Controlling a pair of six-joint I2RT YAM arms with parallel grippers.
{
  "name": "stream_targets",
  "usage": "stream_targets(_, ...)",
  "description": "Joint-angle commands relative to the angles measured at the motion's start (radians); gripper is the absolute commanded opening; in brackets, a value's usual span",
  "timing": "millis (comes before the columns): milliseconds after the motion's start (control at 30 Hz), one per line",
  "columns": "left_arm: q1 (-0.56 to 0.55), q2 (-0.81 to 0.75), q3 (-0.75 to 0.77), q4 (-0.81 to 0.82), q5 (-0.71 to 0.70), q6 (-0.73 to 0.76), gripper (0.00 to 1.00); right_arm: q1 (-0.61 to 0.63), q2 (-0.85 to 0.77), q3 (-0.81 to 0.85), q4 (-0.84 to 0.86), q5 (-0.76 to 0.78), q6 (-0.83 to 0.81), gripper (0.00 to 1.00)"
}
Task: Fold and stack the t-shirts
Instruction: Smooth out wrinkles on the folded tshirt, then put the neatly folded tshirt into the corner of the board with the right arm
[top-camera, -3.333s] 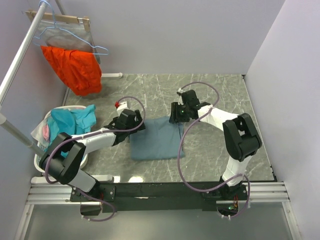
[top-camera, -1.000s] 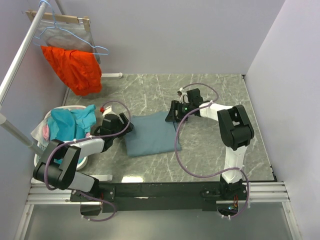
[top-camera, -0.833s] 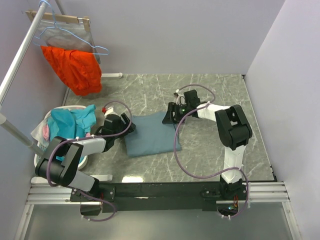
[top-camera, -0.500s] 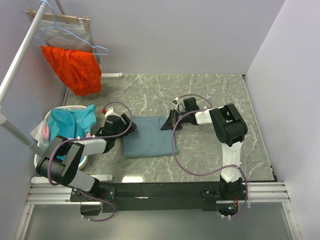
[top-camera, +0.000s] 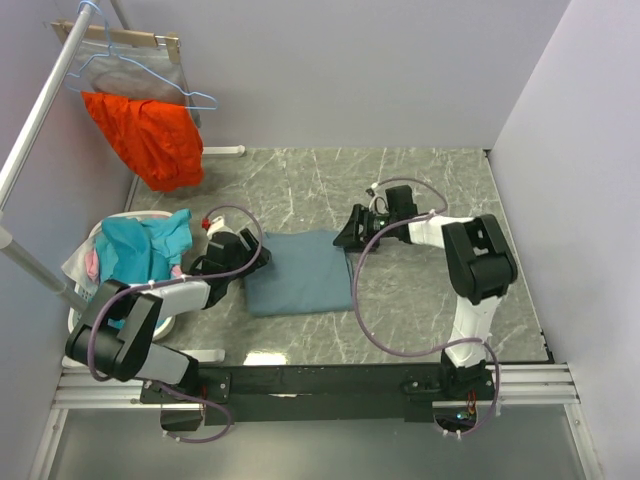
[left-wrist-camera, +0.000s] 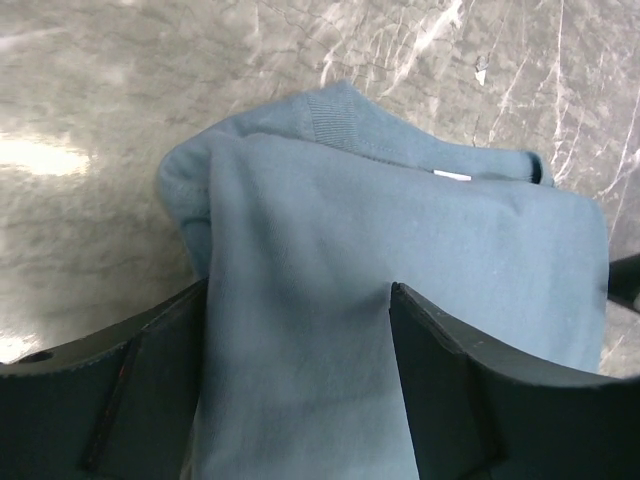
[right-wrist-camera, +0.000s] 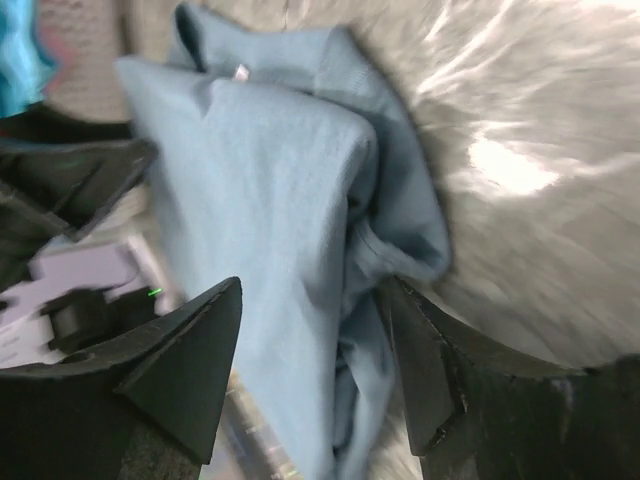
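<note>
Folded blue t-shirt (top-camera: 298, 272) lies flat mid-table. Left gripper (top-camera: 256, 262) is at its 9 o'clock edge and right gripper (top-camera: 349, 234) at its 2 o'clock corner, both with jaws spread over cloth, nothing pinched. Probably bracketing the fold to square it up.

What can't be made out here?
- Top view: whether the left claw touches the t-shirt, too small to judge.
- Left wrist view: neck label print too small to read.
- Right wrist view: motion blur smears the t-shirt's fold layers.
- Top view: basket, piled clothes hide whatever lies beneath.
</note>
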Motion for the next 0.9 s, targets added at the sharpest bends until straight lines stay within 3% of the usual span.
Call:
stream_targets(0, -0.006, -0.093, -0.004, -0.068, -0.038, 0.02, 0.75, -0.003, -0.13, 0.01, -0.2, 0.213, -0.164, 0.68)
stream_targets(200, -0.004, -0.228, -0.02, -0.191, -0.084, 0.018, 0.76, -0.001, -0.201, -0.088, -0.204, 0.233, -0.152, 0.69)
stream_targets(433, -0.006, -0.317, -0.111, -0.169, -0.005, -0.014, 0.76, 0.023, -0.238, -0.191, -0.124, 0.184, -0.102, 0.7)
stream_targets(633, -0.006, -0.256, -0.163, -0.065, 0.017, -0.031, 0.76, 0.058, -0.191, -0.231, -0.02, 0.104, -0.045, 0.7)
stream_targets(867, -0.007, -0.107, -0.125, 0.067, 0.075, -0.036, 0.76, 0.135, -0.086, -0.207, 0.111, 0.06, 0.05, 0.7)
